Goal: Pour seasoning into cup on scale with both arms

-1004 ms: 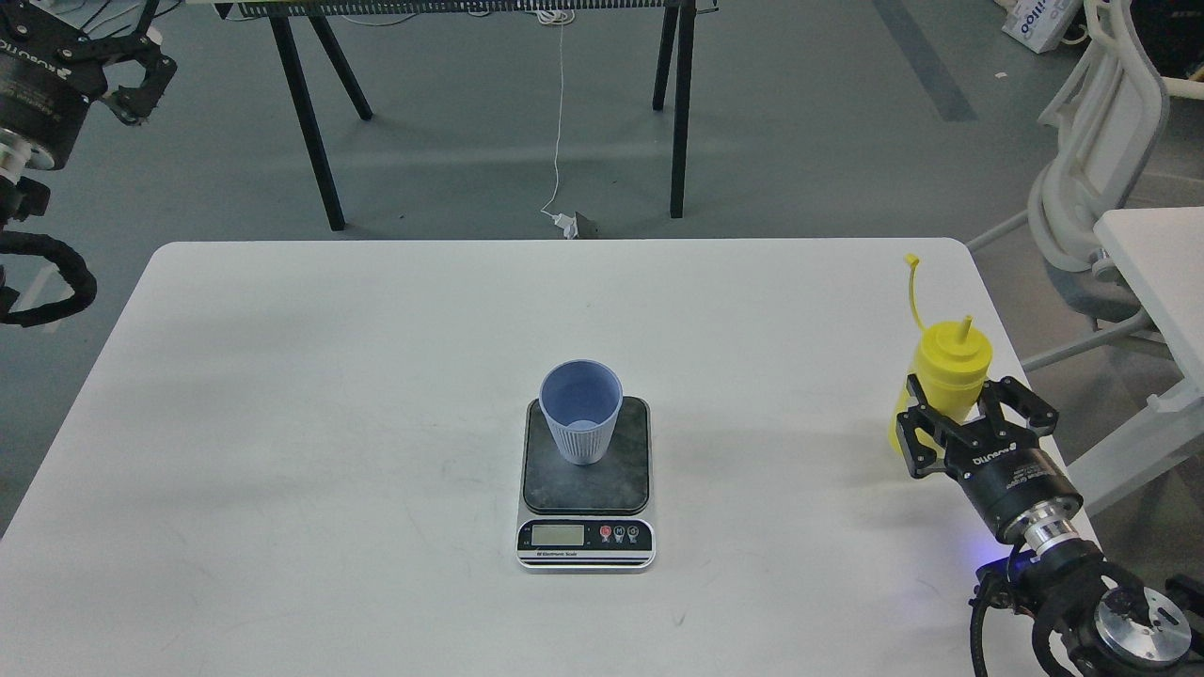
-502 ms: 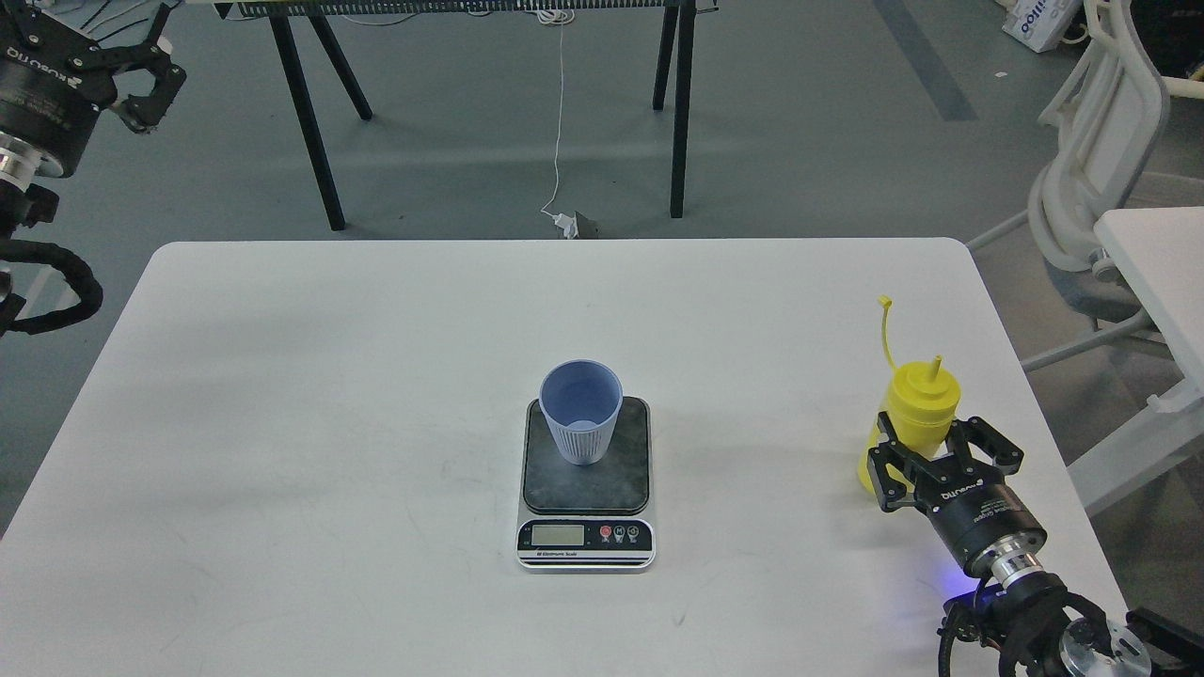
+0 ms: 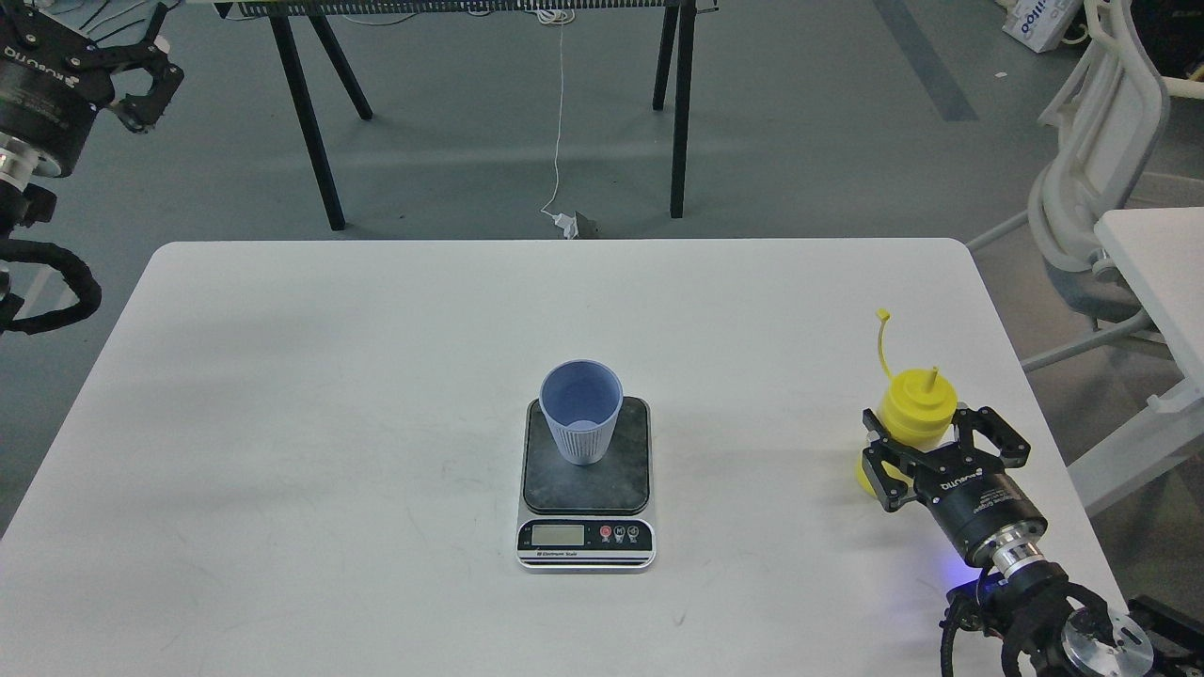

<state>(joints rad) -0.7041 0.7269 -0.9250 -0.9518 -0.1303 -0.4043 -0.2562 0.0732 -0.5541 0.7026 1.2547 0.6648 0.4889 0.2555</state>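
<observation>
The yellow seasoning bottle [image 3: 910, 414] stands upright near the table's right edge, with its cap tether sticking up. My right gripper [image 3: 917, 434] is around the bottle's body, one finger against each side, holding it low at the table top. The blue-grey ribbed cup [image 3: 580, 423] stands upright on the dark plate of the scale [image 3: 585, 541] at the middle of the table. I cannot tell what is in the cup. My left gripper [image 3: 141, 70] is open and empty, raised high beyond the table's far left corner.
The white table [image 3: 329, 395] holds only the scale, the cup and the bottle. A second white table and a white chair [image 3: 1101, 160] stand to the right. A black trestle [image 3: 310, 122] stands on the floor behind the table.
My right gripper has moved down and left with the bottle, bringing it down to the table near the right edge. My left gripper has shifted slightly at the upper left.
</observation>
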